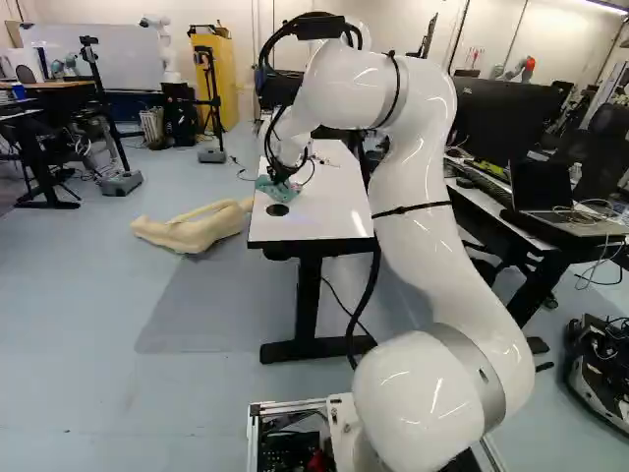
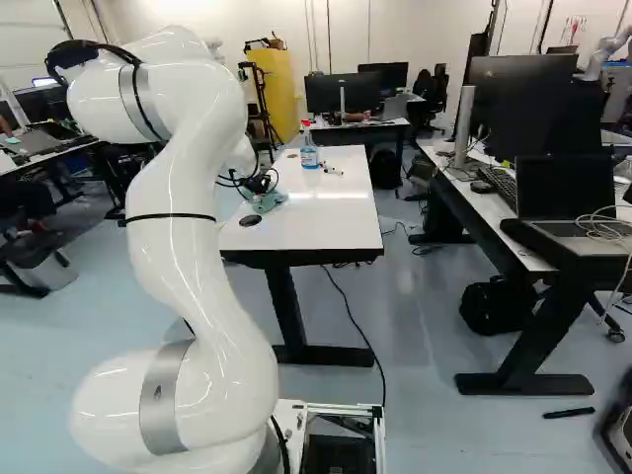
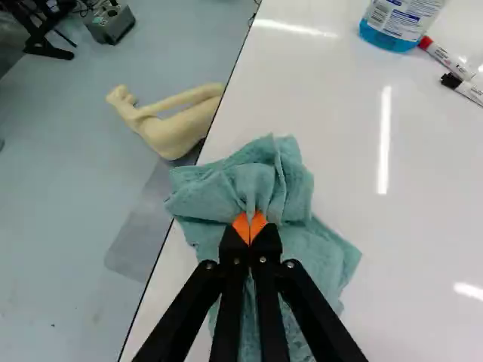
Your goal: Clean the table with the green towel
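Note:
My gripper (image 1: 279,172) is over the left edge of the white table (image 1: 316,218) in the left base view, low against the green towel (image 1: 282,193). In the wrist view the gripper (image 3: 250,228) has its orange tips together, pinching a fold of the towel (image 3: 260,185). The bunched cloth lies on the tabletop, part of it reaching over the table's long edge, and some is hidden beneath the fingers. The right base view shows the towel (image 2: 267,202) near a round black disc (image 2: 251,220) set in the table.
A spray bottle with blue liquid (image 2: 309,150) and markers (image 2: 331,169) are farther along the table. A pale mannequin part (image 1: 197,225) lies on the floor beside it. To the right is a desk with monitors and an open laptop (image 2: 565,197). Another robot (image 1: 165,47) stands far back.

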Motion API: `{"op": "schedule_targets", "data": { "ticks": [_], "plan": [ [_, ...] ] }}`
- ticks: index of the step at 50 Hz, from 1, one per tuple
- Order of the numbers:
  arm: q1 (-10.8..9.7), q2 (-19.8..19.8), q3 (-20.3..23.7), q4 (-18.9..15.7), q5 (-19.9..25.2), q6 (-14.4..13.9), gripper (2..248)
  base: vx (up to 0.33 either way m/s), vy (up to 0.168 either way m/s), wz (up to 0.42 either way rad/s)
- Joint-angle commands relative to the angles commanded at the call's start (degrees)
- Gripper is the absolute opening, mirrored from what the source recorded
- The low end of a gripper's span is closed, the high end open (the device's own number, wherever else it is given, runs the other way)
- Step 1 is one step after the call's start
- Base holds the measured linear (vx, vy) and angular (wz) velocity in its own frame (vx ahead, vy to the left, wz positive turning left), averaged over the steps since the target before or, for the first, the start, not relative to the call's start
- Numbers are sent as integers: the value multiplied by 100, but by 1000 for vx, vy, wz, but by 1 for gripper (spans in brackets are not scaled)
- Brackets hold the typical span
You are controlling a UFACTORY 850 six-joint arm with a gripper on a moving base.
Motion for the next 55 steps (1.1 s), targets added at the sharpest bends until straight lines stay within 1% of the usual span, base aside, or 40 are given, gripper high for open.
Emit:
{"op": "schedule_targets", "data": {
  "ticks": [10,24,36,55],
  "plan": [
    [94,151,212,0,0,0,21,0,0,0],
    [114,485,677,0,0,0,21,0,0,0],
    [44,760,1055,0,0,0,21,0,0,0],
    [-140,1166,1603,0,0,0,21,0,0,0]
  ]
}}
